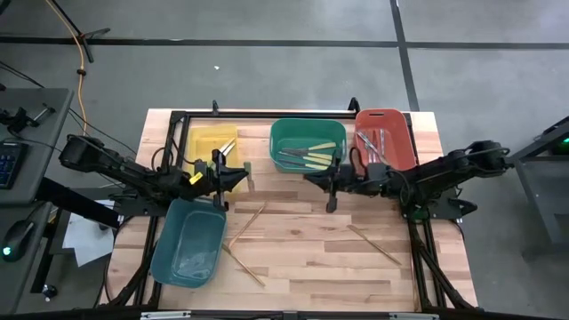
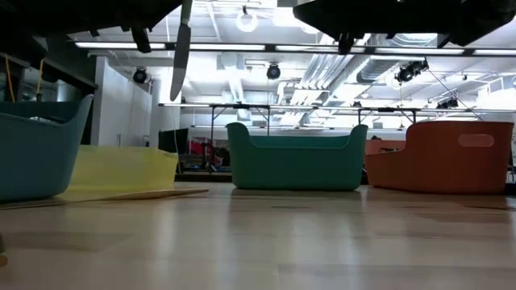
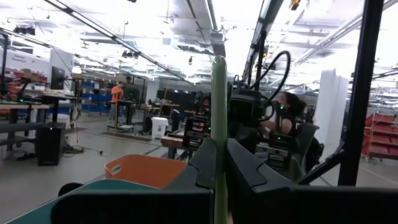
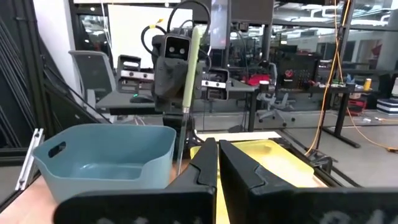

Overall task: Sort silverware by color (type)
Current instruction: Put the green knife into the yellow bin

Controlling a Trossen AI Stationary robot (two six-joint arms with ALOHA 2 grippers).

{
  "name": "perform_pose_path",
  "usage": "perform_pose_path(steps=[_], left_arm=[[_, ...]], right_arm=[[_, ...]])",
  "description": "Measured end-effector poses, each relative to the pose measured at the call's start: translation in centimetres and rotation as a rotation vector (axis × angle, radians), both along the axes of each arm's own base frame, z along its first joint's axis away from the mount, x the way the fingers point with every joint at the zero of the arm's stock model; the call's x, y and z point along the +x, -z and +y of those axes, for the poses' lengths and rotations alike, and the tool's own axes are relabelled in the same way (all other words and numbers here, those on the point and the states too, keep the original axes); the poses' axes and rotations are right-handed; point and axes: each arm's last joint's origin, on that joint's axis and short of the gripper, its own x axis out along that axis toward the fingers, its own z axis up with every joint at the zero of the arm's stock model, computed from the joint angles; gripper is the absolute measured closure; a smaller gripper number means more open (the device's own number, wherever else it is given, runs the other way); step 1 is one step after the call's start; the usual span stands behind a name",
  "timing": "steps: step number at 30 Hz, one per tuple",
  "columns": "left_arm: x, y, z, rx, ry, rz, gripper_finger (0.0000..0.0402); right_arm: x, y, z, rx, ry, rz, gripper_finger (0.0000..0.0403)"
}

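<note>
My left gripper (image 1: pixel 242 178) hovers between the yellow bin (image 1: pixel 209 147) and the green bin (image 1: pixel 307 142), shut on a pale-green-handled utensil (image 4: pixel 189 71). The utensil's metal blade (image 2: pixel 181 48) points down, well above the table. My right gripper (image 1: pixel 308 176) faces it from the right, shut with nothing between its fingers (image 4: pixel 217 152). More silverware lies in the green bin (image 1: pixel 307 157), the red bin (image 1: pixel 373 147) and the yellow bin (image 1: pixel 227 148). Three wooden pieces (image 1: pixel 249 222) (image 1: pixel 243 262) (image 1: pixel 373 244) lie flat on the table. My left gripper pinches the utensil's green handle (image 3: pixel 219 134) between its two fingers. The fingers come in nearly level from the table's left and lie across the handle. The utensil hangs upright, handle up and blade down, lifted clear of the table.
A teal bin (image 1: pixel 188 242) stands at the near left, just below my left arm. The red bin (image 1: pixel 384 133) is at the far right. Bare wood lies in the middle and near part of the table (image 1: pixel 311 267). People and workbenches show in the room beyond.
</note>
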Motion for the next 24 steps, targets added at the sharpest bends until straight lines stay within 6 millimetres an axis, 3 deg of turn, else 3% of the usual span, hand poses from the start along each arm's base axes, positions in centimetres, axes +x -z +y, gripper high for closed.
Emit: perform_pose_path(steps=[24], left_arm=[[0.01, 0.01, -0.04, 0.013, 0.012, 0.002, 0.0401]], right_arm=[[-0.08, 0.10, 0.02, 0.020, -0.044, 0.007, 0.0403]])
